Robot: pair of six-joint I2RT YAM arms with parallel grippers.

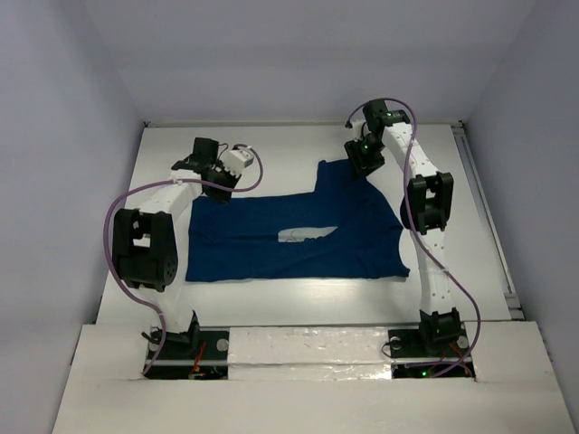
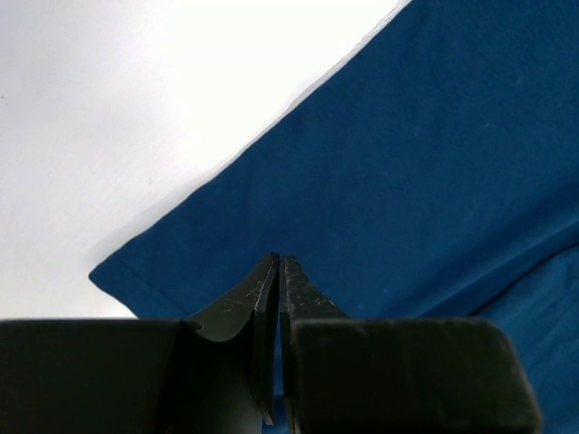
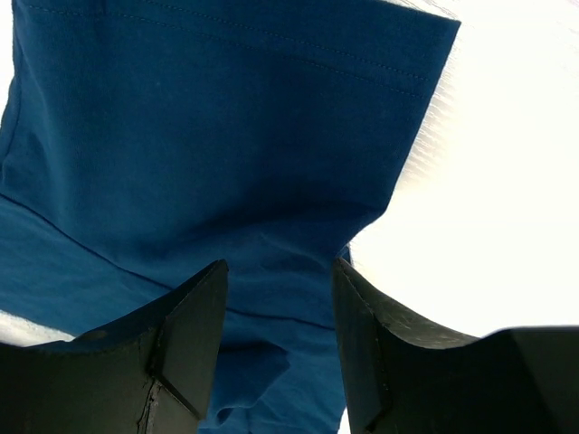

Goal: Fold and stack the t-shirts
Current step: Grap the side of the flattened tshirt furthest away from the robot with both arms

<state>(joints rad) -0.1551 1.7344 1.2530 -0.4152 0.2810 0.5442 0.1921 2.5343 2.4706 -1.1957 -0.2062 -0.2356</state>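
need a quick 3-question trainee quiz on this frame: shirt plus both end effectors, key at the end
1. True or false: the left end effector is open.
2. What shows between the fingers of the right end effector? A) the t-shirt B) a red cup C) a cardboard box
3. How many garments lie on the table?
Key: 1 false; 2 A; 3 one

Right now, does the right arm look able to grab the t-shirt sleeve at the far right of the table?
Probably yes. The right gripper hangs open directly over the t-shirt sleeve, with nothing between its jaws and the cloth. The other arm is well off to the left.
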